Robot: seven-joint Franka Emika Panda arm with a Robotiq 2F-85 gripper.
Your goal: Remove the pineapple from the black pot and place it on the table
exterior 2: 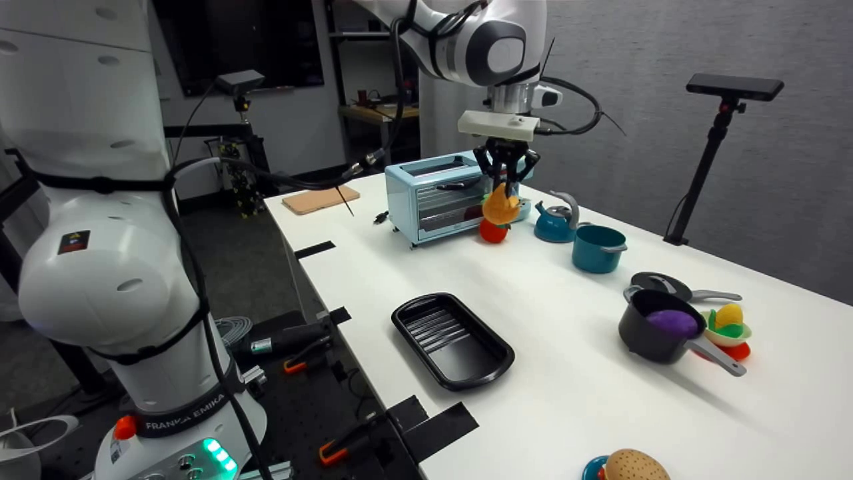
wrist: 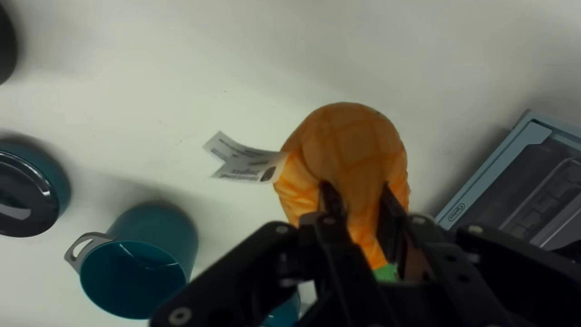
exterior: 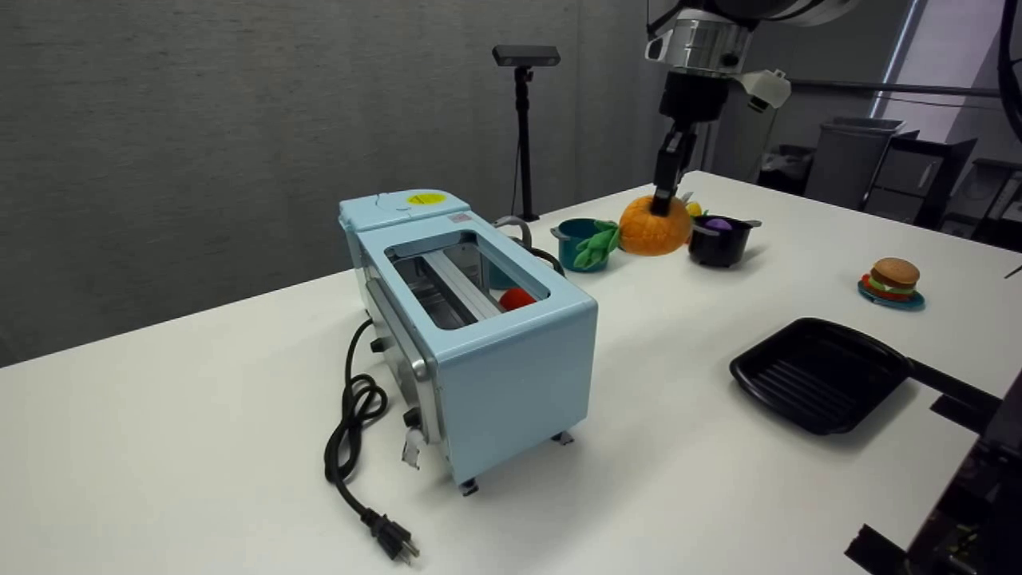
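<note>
My gripper [wrist: 357, 193] is opening around the plush pineapple [exterior: 648, 235], and I hold it in the air above the white table [exterior 2: 566, 400]. The black pot [exterior 2: 648, 344] stands well apart from it, with a purple toy [exterior 2: 673, 323] inside. In my wrist view, the pineapple, a white tag [wrist: 254, 165] sticking out from its side, appears between the teal pot [wrist: 170, 227] and the light-blue toaster oven [wrist: 494, 170].

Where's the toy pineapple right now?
The pineapple is held in the gripper; in the wrist view it's right of centre, between the teal pot, lower left, and the blue toaster, right.
</note>
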